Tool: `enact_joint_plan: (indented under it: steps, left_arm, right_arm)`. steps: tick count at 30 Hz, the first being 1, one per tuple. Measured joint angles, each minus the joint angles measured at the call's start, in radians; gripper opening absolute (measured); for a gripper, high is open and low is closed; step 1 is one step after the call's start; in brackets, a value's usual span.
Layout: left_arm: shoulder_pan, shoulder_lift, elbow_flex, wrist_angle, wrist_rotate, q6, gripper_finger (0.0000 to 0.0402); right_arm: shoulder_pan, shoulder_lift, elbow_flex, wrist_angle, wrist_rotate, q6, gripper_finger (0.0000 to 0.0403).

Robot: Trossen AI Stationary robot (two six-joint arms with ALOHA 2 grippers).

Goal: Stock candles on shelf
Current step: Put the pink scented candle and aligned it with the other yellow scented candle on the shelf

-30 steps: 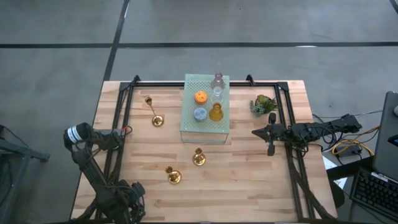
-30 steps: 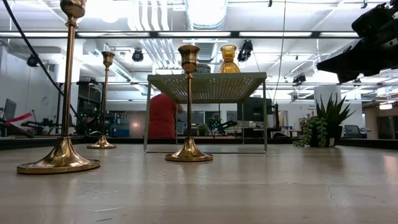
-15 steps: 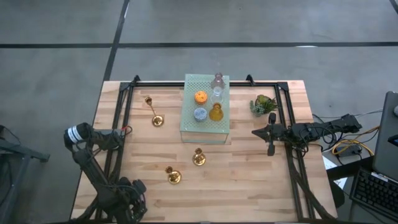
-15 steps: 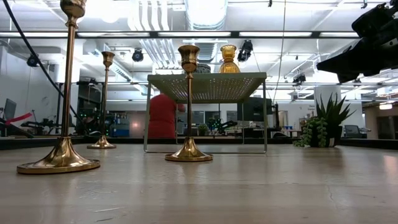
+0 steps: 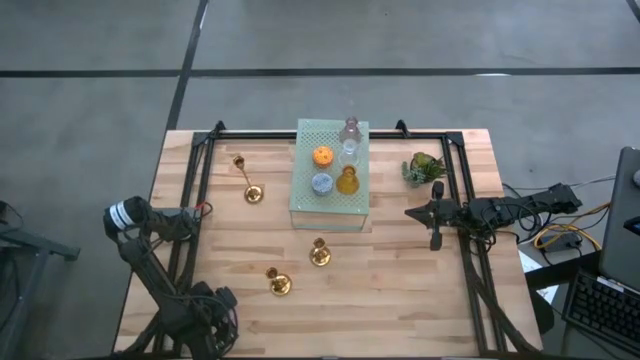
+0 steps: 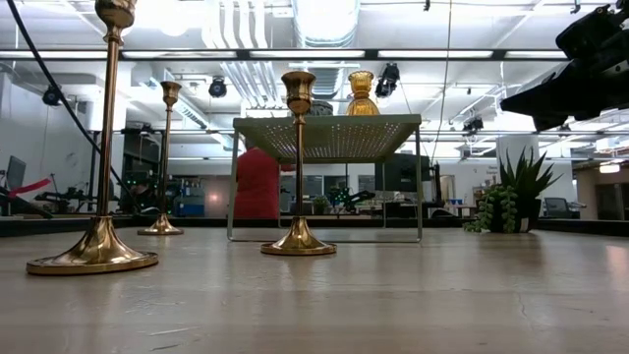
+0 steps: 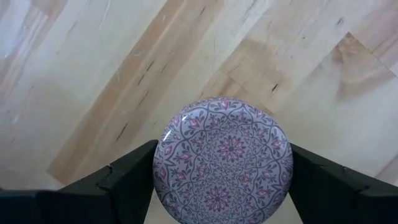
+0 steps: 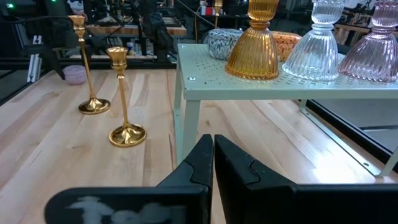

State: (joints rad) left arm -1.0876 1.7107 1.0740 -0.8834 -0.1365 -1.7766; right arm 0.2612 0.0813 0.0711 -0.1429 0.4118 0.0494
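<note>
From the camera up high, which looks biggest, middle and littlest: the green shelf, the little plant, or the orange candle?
Largest to smallest in the high view:
1. The mint-green shelf, by far.
2. The small plant.
3. The orange candle.
The candle sits raised on the shelf, slightly nearer the camera, yet looks smaller than the plant.

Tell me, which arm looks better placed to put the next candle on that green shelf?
Probably the left. Its gripper is already shut on a patterned-lid candle at the table's near-left corner. The right gripper is shut and empty beside the shelf.
</note>
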Motion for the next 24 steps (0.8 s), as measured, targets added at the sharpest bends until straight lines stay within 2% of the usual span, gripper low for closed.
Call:
enact_joint_plan:
  steps: [10, 24]
  left_arm:
    - [0.006, -0.039, -0.003, -0.048, 0.009, 0.013, 0.0312]
    - [0.066, -0.201, -0.001, -0.267, -0.009, 0.065, 0.0312]
  right_arm:
    - [0.0, 0.0, 0.0, 0.0, 0.0, 0.001, 0.0008]
    - [0.0, 0.0, 0.0, 0.0, 0.0, 0.001, 0.0008]
